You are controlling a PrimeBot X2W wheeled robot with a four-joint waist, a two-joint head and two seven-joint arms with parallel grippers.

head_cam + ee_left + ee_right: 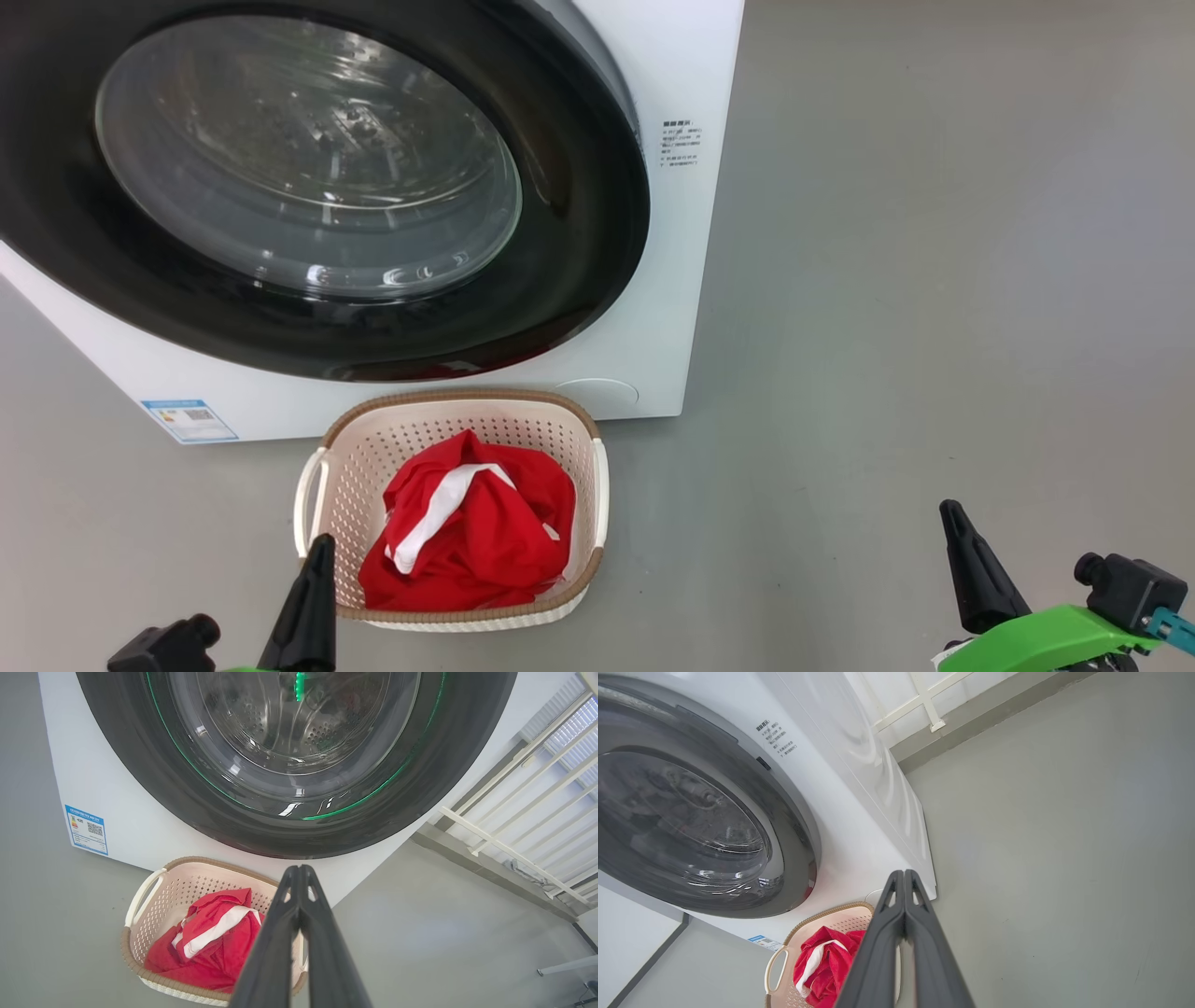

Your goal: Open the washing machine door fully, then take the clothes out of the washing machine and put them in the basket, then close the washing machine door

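Item 1. Washing machine (672, 280): a white front-loader, set on a grey floor (934, 280). A block of small dark print (680, 142) is carried on the upper right of its front, too small to be read. A blue-edged sticker with a QR code (189, 420) is fixed at the lower left, and its text cannot be read either.

Item 2. Washing machine door (579, 261): a glossy black rim around a bulging clear window. It is seen lying against the machine's front.

Item 3. Basket (448, 397): cream, perforated, with a brown woven-look rim. It is placed on the floor just before the machine, below the door.

Item 4. Clothes (495, 541): red with a white stripe, heaped inside the basket.

Item 5. Left gripper (322, 546): held near the basket's near left corner, jaws pressed together, nothing held.

Item 6. Right gripper (950, 511): held well apart from the basket, over bare floor, jaws pressed together, nothing held.

Item 7. White railing (514, 826): noted beyond the machine.
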